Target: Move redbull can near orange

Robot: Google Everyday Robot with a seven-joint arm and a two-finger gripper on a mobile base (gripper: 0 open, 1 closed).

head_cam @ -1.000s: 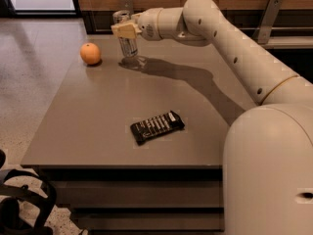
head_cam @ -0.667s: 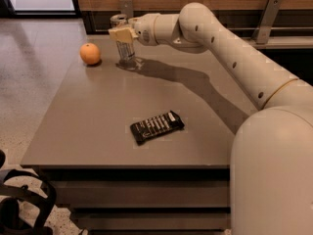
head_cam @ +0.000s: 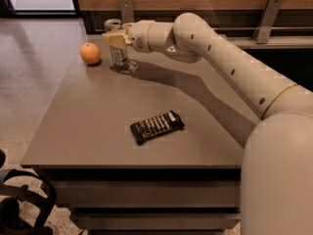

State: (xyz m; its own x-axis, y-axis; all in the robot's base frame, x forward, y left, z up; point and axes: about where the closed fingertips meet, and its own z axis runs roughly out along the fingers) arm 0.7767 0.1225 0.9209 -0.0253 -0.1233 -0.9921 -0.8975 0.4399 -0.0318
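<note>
Small round orange fruit (head_cam: 90, 53): far-left of grey tabletop (head_cam: 98, 121). Slim silver-grey metal redbull can (head_cam: 118, 58): near it, apart; shifted left vs. 1 s ago. Cream two-finger gripper (head_cam: 115, 39): clenched on can's upper body. Goal approx. met; release pending.

The grey-brown desk (head_cam: 83, 121) carries three things: an orange (head_cam: 90, 53) far left, the upright redbull can (head_cam: 119, 58) near it, clasped high by the gripper (head_cam: 115, 38), and a black snack bar wrapper (head_cam: 157, 126) lying flat mid-desk.
</note>
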